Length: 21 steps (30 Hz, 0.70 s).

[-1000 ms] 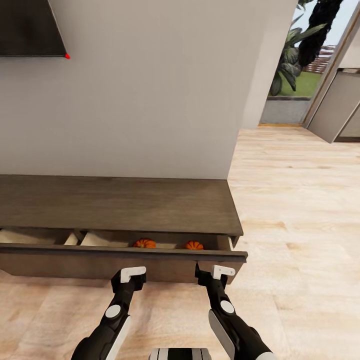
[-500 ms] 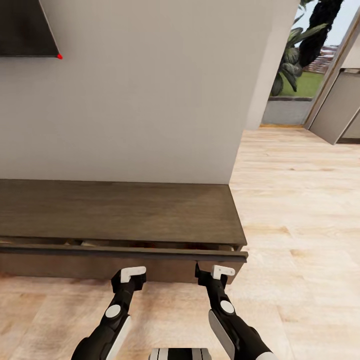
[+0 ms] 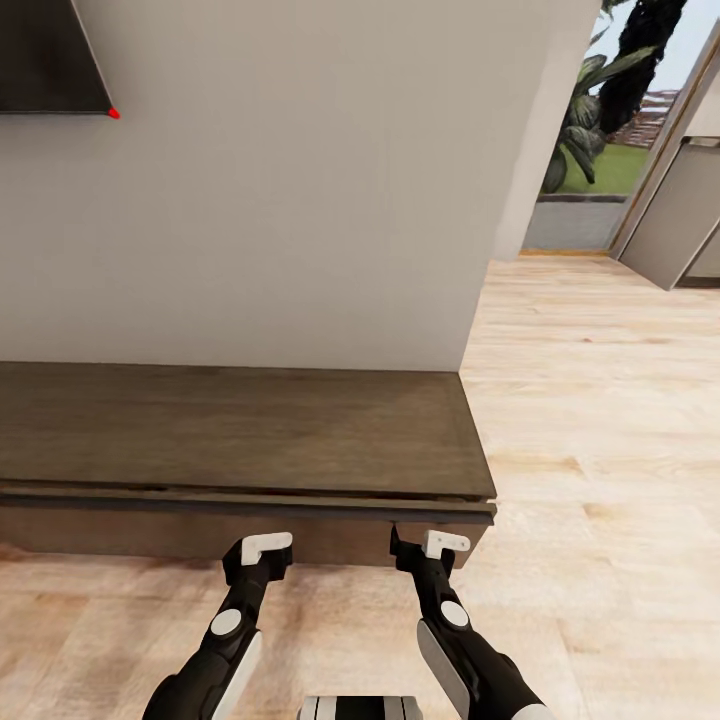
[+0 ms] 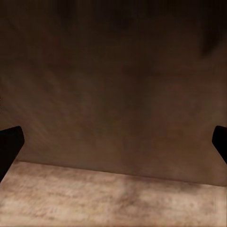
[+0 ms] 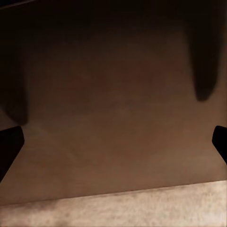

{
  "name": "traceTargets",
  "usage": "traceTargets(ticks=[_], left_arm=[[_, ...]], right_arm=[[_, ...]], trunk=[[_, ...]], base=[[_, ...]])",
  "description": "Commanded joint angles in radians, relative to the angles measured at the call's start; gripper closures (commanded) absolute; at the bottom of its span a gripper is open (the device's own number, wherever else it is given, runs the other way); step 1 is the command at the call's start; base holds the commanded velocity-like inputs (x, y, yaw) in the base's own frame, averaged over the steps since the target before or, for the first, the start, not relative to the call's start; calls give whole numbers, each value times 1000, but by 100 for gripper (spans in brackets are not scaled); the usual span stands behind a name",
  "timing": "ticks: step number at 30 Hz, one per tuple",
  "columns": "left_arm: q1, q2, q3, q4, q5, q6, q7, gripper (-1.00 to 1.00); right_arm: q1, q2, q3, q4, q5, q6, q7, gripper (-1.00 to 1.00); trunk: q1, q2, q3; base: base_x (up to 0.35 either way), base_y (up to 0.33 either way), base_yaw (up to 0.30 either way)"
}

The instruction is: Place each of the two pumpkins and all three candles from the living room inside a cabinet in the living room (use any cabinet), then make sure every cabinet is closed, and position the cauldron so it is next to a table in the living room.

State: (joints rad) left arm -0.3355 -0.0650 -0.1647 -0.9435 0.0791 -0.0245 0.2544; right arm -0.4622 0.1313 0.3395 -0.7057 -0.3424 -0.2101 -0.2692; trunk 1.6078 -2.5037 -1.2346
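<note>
From the head view, we see the long brown cabinet (image 3: pixel 240 440) standing against the pale wall (image 3: pixel 300 200). Its wide front (image 3: pixel 200 535) is pushed almost all the way in, with just a thin dark crack under the top. Our left gripper (image 3: pixel 258 552) and our right gripper (image 3: pixel 432 548) are both down low, right at that front, above the light wood floor (image 3: pixel 600 420). A dark screen (image 3: pixel 45 55) hangs on the wall up high, with a small red dot at its corner. Off to the right there is a doorway with green plants (image 3: pixel 600 100) outside.

In the left wrist view, we see the brown cabinet front (image 4: pixel 118 85) very close and blurry, with a strip of floor (image 4: pixel 109 198) beside it. The left gripper (image 4: pixel 113 144) has its two dark fingertips (image 4: pixel 9 144) far apart at the edges of the picture, so it is spread wide with nothing in it.

In the right wrist view, we see the cabinet front (image 5: pixel 118 113) again, dark and close, with a bit of floor (image 5: pixel 123 208). The right gripper (image 5: pixel 113 142) is spread wide too, with its fingertips (image 5: pixel 9 142) far apart and nothing between them.
</note>
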Motion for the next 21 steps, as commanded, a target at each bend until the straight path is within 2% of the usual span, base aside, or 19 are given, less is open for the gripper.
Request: traceTargets(ticks=[1,21], left_arm=[[0,1,-3,0,8,-3,6,-100],[0,1,-3,-2,8,-2,6,-100]], right_arm=[[-1,-1,6,0,-9,-6,-5,-100],[-1,0,6,0,-7,-6,-5,-100]], trunk=[[0,0,-1],[0,0,-1]], base=[[81,0,0],[27,0,0]])
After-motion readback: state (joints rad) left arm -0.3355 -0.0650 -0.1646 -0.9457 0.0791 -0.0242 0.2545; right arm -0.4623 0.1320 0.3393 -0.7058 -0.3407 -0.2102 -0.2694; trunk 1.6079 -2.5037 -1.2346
